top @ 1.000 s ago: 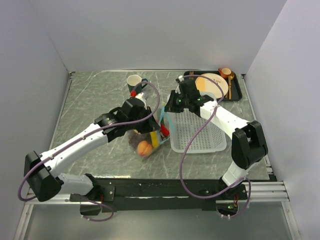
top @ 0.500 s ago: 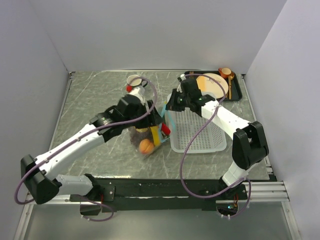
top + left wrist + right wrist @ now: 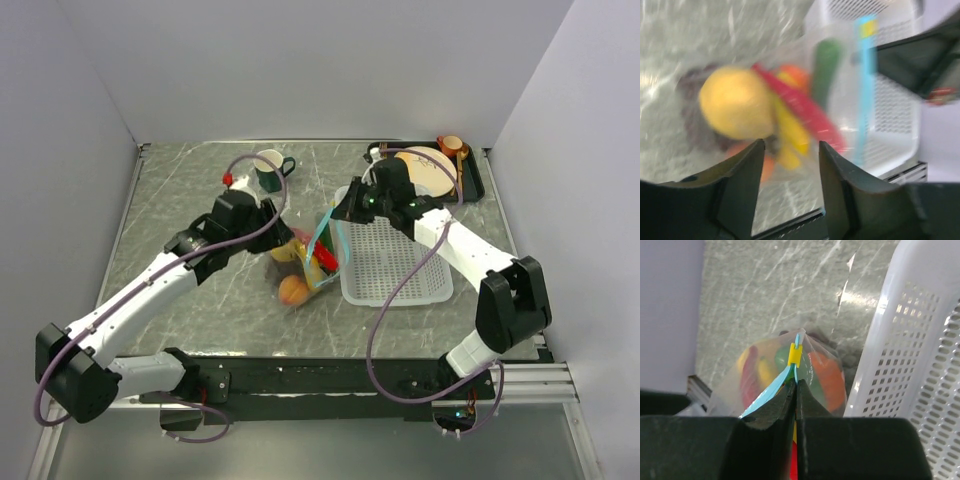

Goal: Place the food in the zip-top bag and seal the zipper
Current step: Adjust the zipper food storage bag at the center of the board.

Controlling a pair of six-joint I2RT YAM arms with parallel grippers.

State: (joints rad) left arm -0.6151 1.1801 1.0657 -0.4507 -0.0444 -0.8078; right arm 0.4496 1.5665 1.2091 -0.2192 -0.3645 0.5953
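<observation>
The clear zip-top bag (image 3: 305, 262) lies beside the white basket and holds the food: lemon (image 3: 735, 102), red chili (image 3: 800, 107), banana (image 3: 790, 137), green pepper (image 3: 826, 65), an orange fruit (image 3: 292, 291) and dark grapes (image 3: 687, 87). My right gripper (image 3: 796, 386) is shut on the teal zipper (image 3: 771, 390) just below its yellow slider (image 3: 795, 355), and holds the bag's mouth up (image 3: 338, 214). My left gripper (image 3: 790, 146) is open and empty, back-left of the bag (image 3: 272, 222); the zipper also shows in its view (image 3: 865, 90).
A white mesh basket (image 3: 400, 265) stands right of the bag, close to my right arm. A black tray with a cream plate (image 3: 425, 170) sits at the back right. A dark green mug (image 3: 270, 168) stands at the back, near my left wrist.
My left gripper has let go of the bag and drawn back to the left. My right gripper still holds the zipper and has lifted the bag's mouth slightly.
</observation>
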